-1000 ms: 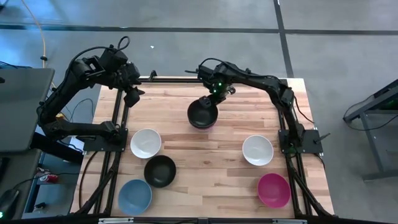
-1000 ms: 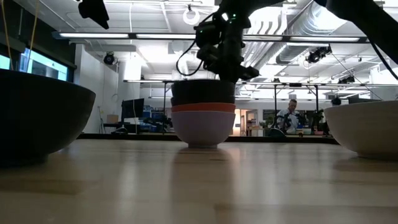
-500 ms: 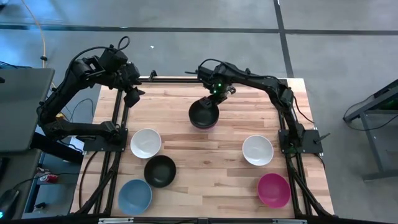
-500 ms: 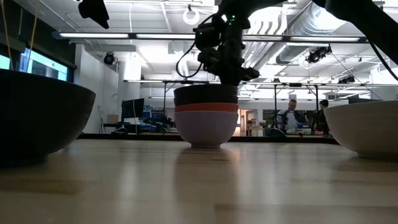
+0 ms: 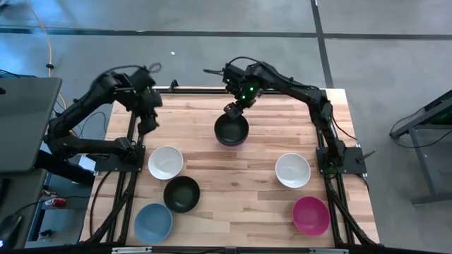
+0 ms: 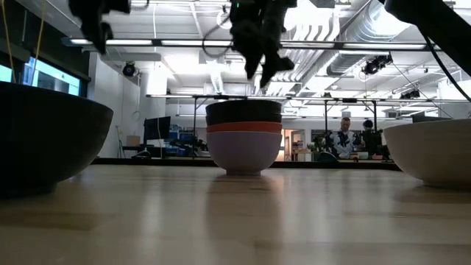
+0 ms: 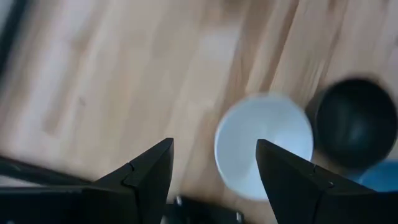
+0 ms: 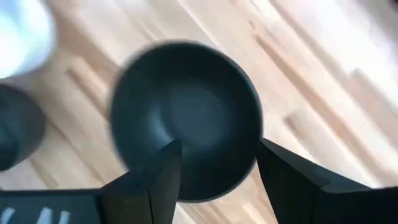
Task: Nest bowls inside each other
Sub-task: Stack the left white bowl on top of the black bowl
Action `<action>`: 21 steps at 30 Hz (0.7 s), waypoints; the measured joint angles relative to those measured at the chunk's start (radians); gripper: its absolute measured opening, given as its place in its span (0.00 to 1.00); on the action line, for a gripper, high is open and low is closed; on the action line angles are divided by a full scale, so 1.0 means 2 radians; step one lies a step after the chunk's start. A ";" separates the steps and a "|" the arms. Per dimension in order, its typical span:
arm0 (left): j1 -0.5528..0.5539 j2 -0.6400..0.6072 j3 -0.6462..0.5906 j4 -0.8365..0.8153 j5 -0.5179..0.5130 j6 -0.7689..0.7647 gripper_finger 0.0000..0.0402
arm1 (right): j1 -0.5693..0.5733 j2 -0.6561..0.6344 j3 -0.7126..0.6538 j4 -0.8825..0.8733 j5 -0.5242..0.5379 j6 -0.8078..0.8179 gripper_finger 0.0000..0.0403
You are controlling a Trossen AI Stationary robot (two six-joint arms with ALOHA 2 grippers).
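A stack of bowls point(image 5: 232, 130) stands at the table's far middle: a black bowl point(image 8: 186, 112) on top, nested in a red one point(image 6: 244, 127), with a lavender one point(image 6: 244, 151) on the table. My right gripper point(image 5: 233, 108) hangs open above the stack's far rim, touching nothing; it also shows in the low view point(image 6: 261, 68). My left gripper point(image 5: 147, 125) is open and empty above the far left of the table, beyond a white bowl point(image 7: 264, 146). Loose bowls rest on their bases: white point(image 5: 165, 162), black point(image 5: 181, 193), light blue point(image 5: 153, 222), white point(image 5: 292, 170), magenta point(image 5: 311, 215).
Black frame rails point(image 5: 134, 162) run along the table's left and right sides beside the arm bases. Bare wood point(image 5: 233, 176) lies between the stack and the near bowls. In the low view a black bowl point(image 6: 44, 140) and a white bowl point(image 6: 434, 151) stand close to the camera. People show in the room behind.
My right gripper has set the black bowl down into the stack, let go of its far rim and risen clear. The stack has slid slightly toward the table's right edge. My left gripper has moved down and toward the near edge, toward the white bowl.
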 joint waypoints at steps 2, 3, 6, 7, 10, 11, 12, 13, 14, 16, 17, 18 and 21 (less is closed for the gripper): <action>-0.001 -0.005 -0.042 0.002 0.000 0.003 0.54 | 0.004 -0.002 0.028 0.000 0.000 -0.022 0.49; -0.003 -0.008 -0.064 0.007 0.000 0.004 0.54 | 0.006 -0.012 0.023 0.012 -0.002 -0.032 0.49; -0.015 -0.017 -0.125 0.029 0.004 0.004 0.54 | 0.010 -0.045 -0.004 0.039 -0.011 -0.062 0.49; -0.021 -0.019 -0.143 0.039 0.007 0.001 0.54 | 0.012 -0.051 -0.005 0.037 -0.011 -0.072 0.49; -0.044 -0.022 -0.191 0.075 0.020 -0.015 0.54 | 0.021 -0.064 -0.005 0.034 -0.011 -0.111 0.49; -0.052 -0.022 -0.204 0.086 0.024 -0.020 0.54 | 0.024 -0.069 -0.006 0.034 -0.015 -0.124 0.49; -0.059 -0.022 -0.216 0.097 0.028 -0.025 0.54 | 0.027 -0.072 -0.006 0.033 -0.020 -0.134 0.49; -0.066 -0.022 -0.226 0.105 0.030 -0.030 0.54 | 0.030 -0.076 -0.006 0.032 -0.028 -0.140 0.49; -0.073 -0.022 -0.234 0.113 0.029 -0.035 0.54 | 0.032 -0.079 -0.006 0.031 -0.036 -0.145 0.49; -0.083 -0.022 -0.248 0.128 0.025 -0.044 0.54 | 0.037 -0.083 -0.006 0.023 -0.046 -0.146 0.49; -0.087 -0.022 -0.254 0.136 0.022 -0.052 0.54 | 0.039 -0.085 -0.006 0.013 -0.047 -0.146 0.49; -0.091 -0.022 -0.258 0.143 0.015 -0.059 0.54 | 0.043 -0.086 -0.006 0.006 -0.047 -0.146 0.49; -0.099 -0.022 -0.258 0.161 -0.003 -0.069 0.54 | 0.052 -0.089 -0.006 -0.027 -0.046 -0.145 0.49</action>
